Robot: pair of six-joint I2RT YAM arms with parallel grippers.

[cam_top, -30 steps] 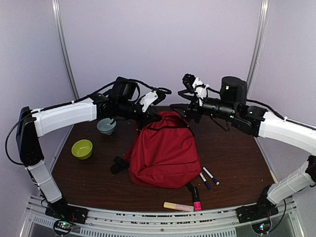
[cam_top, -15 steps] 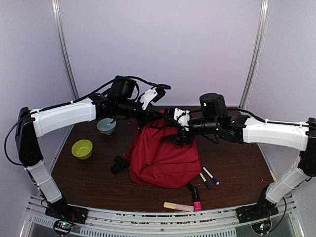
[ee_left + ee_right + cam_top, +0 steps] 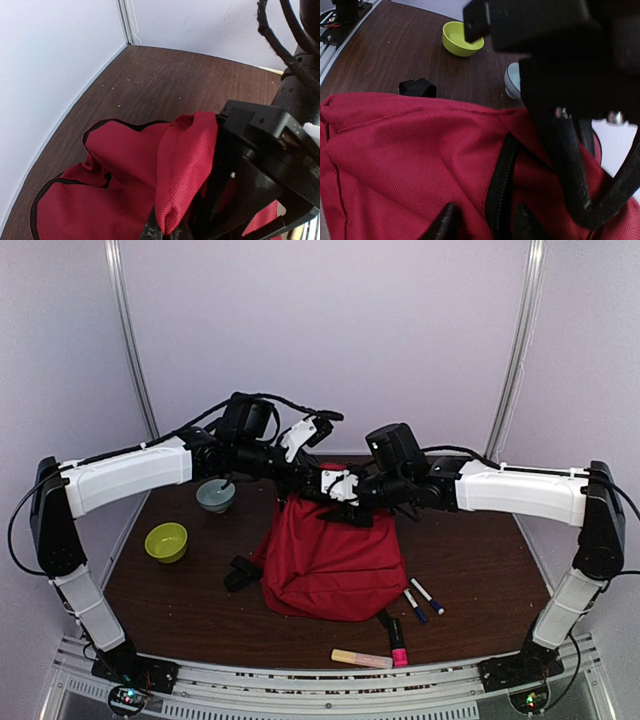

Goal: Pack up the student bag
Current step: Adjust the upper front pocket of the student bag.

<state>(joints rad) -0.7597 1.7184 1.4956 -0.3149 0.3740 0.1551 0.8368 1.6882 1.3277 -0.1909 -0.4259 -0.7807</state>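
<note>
Student bag (image 3: 330, 560) sits mid-table (image 3: 480, 560), with both arms meeting at its far top edge. Left gripper (image 3: 167, 231) is clamped on a raised fold of red fabric at the bag's top. Right gripper (image 3: 485, 222) has its fingers apart, straddling the black zipper (image 3: 500, 180). Green bowl (image 3: 166, 541) and grey-blue bowl (image 3: 216, 495) sit left of the bag, markers (image 3: 423, 598) by its near right corner.
</note>
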